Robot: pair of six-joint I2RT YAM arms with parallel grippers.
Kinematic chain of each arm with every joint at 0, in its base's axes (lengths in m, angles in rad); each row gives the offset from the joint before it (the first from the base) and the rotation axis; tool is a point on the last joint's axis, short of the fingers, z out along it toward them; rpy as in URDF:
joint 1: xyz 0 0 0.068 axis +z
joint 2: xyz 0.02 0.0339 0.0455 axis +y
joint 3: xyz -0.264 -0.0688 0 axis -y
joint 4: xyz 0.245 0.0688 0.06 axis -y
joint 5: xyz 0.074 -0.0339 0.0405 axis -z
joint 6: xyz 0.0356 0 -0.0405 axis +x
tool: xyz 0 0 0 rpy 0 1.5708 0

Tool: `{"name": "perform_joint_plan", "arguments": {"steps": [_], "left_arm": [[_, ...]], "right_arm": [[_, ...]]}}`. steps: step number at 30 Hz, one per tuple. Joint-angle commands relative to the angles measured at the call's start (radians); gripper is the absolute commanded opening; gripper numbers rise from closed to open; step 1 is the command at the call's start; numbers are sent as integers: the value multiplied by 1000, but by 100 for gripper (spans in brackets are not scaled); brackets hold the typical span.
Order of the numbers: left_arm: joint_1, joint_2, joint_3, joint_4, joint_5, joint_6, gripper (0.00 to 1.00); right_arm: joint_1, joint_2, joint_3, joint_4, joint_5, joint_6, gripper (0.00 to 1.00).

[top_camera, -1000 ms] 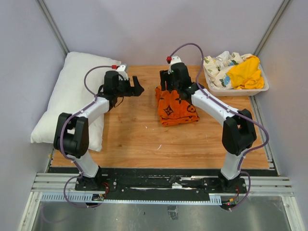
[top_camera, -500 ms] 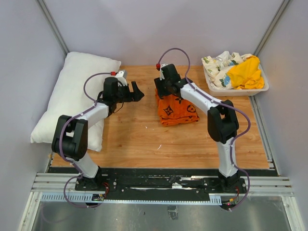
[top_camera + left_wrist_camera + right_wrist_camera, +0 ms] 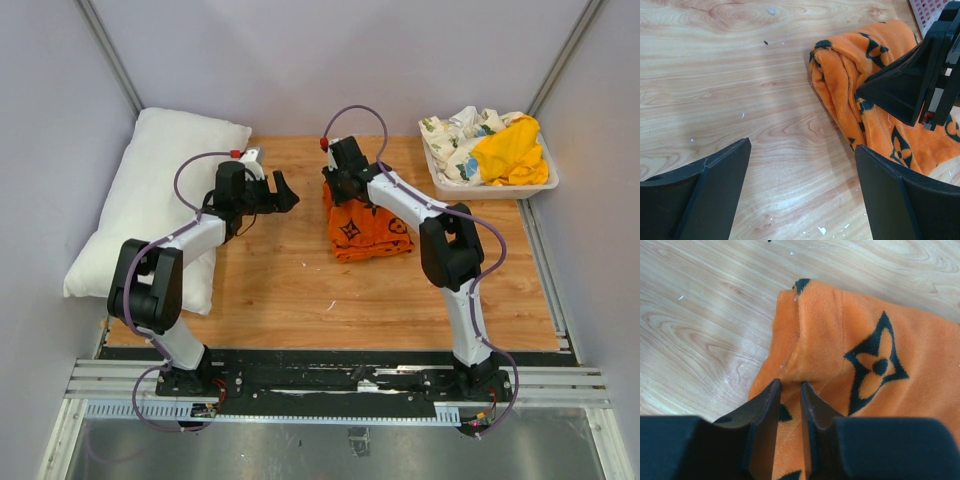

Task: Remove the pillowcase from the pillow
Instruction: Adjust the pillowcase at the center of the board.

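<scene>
The orange pillowcase [image 3: 368,228] with black motifs lies folded in a heap at the middle of the wooden table. It also fills the right wrist view [image 3: 860,325] and shows in the left wrist view [image 3: 845,75]. The bare white pillow [image 3: 150,200] lies apart along the table's left edge. My right gripper [image 3: 337,188] sits on the heap's far left corner; its jaws [image 3: 790,383] are pinched on a raised fold of the orange fabric. My left gripper [image 3: 284,188] hovers over bare wood left of the heap, jaws wide apart [image 3: 802,147] with nothing between them.
A white basket [image 3: 490,187] stands at the back right corner, holding a yellow cloth [image 3: 512,150] and a floral-print cloth [image 3: 455,135]. Bare wooden table [image 3: 300,280] stretches in front of the heap. Grey walls close in left, right and behind.
The right gripper shifted left onto the pillowcase's far left corner and its jaws closed on a fold. The left arm barely moved.
</scene>
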Motion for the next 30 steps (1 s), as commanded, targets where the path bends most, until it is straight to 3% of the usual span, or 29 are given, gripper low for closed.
{"name": "perform_joint_plan", "arguments": {"steps": [1, 3, 4, 13, 14, 16, 19, 30], "left_arm": [[-2, -20, 1, -9, -8, 18, 90], [-2, -20, 1, -13, -10, 20, 90], [-2, -22, 1, -21, -15, 25, 90], [-2, -22, 1, -28, -18, 30, 90], [-2, -21, 0, -29, -20, 30, 90], [-2, -23, 1, -31, -20, 30, 90], [-2, -26, 0, -31, -21, 30, 90], [-2, -30, -5, -36, -23, 34, 90]], "right_arm": [[-13, 25, 34, -11, 31, -4, 19], [-13, 27, 33, -10, 33, -2, 12], [-11, 22, 29, -8, 18, 2, 1], [15, -47, -52, -7, -48, 28, 1], [17, -63, -69, -8, -50, 32, 8], [22, -102, -106, -6, -34, 38, 41], [42, -166, -167, 12, 22, 14, 60], [143, -254, -250, -22, 117, -71, 62]]}}
